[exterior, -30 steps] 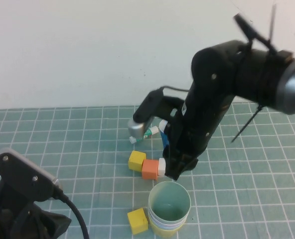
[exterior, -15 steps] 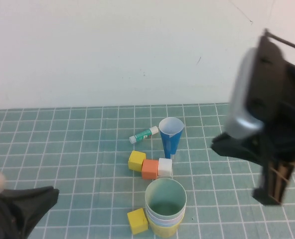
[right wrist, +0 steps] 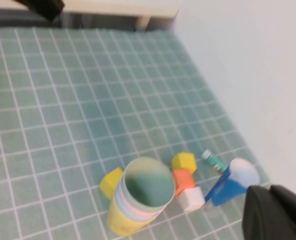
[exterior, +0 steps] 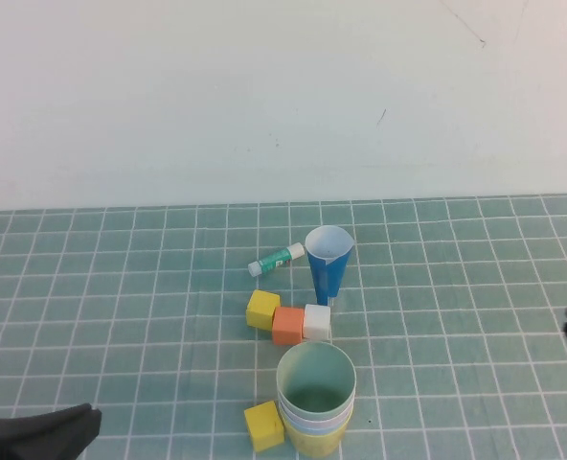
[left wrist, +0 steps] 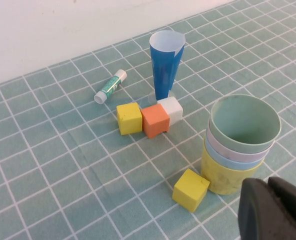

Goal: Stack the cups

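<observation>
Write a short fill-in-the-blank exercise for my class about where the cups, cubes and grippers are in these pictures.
1. The top cup of the stack of cups is ____.
2. The orange cube sits between a yellow cube and a ____ cube.
3. The bottom cup is ____.
4. The left gripper and the right gripper, both back from the stack, are ____.

Missing words: green; white; yellow; shut

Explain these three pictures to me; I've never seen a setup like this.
A two-armed robot works at a green gridded mat. One picture looks down from above; two come from cameras on its wrists. The left gripper sits low at the near left, the right gripper off at the right edge; both are shut and hold nothing. On the mat stands a nested stack of plastic cups, green one on top, yellow at the bottom. Around it lie small yellow, orange and white cubes, a dark blue cone cup and a small green-and-white tube.
</observation>
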Available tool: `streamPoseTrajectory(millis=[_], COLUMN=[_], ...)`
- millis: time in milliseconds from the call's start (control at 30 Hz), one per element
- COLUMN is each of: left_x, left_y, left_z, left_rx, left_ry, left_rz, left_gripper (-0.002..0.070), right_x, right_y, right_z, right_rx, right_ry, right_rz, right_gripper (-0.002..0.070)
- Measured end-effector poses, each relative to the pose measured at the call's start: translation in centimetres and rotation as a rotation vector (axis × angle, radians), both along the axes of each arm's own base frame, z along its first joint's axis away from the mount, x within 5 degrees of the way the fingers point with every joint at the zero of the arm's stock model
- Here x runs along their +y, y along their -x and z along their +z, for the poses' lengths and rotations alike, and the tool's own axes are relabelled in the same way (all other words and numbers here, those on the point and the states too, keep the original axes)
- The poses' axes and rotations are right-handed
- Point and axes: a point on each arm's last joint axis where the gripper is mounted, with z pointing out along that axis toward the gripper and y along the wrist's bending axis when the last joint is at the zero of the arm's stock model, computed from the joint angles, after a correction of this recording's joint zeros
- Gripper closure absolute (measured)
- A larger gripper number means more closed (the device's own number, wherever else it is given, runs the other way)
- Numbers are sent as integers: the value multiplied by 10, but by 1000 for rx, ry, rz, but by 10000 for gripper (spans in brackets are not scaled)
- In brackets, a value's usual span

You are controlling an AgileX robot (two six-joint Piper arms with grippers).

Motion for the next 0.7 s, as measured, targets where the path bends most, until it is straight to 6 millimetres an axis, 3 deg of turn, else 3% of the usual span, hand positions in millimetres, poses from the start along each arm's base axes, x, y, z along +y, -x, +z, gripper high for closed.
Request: streamPoseTrajectory(millis=[167, 700], left_x=[0, 0], left_y=[0, 0], left_z=[0, 0], left_rx=[1, 2], left_ry=[2, 1], left_rz=[1, 1], left_gripper=[676, 676], right_x=[-8, -8], right_y=[10, 9], right_z=[7, 4], right_rx=[-41, -40], right_ry=[-31, -23], right_rz=[1, 1], right_gripper=[678, 678])
